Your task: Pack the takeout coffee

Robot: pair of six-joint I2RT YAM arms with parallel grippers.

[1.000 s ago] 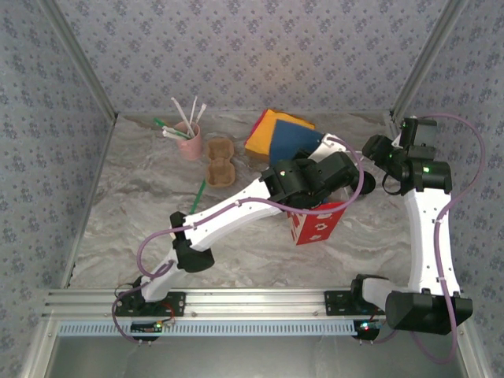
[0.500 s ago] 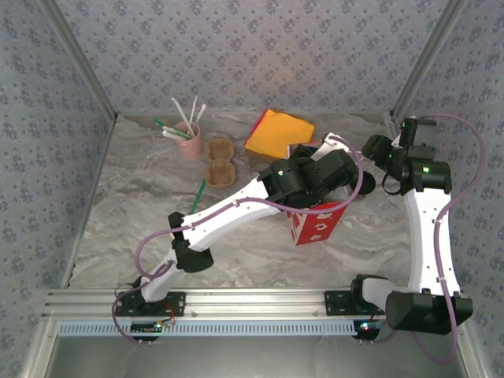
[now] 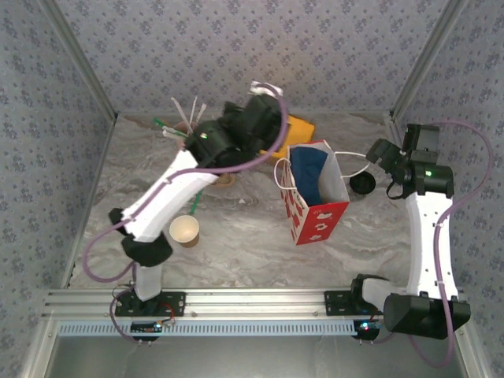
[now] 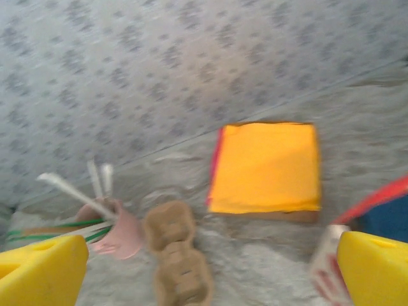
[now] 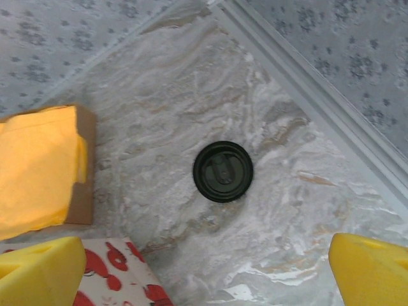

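My right gripper (image 5: 207, 274) hangs wide open and empty above the loose black lid, lying just beside the red bag (image 3: 319, 222); I should centre over it, descend straight, squeeze gently.

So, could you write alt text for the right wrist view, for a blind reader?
Seen from above, a loose black cup lid lies on a marble table beyond the open claw. A yellow cloth lies to its left.

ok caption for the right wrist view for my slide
Open right gripper over the loose black cup lid, yellow stack and red bag at the frame's edge.
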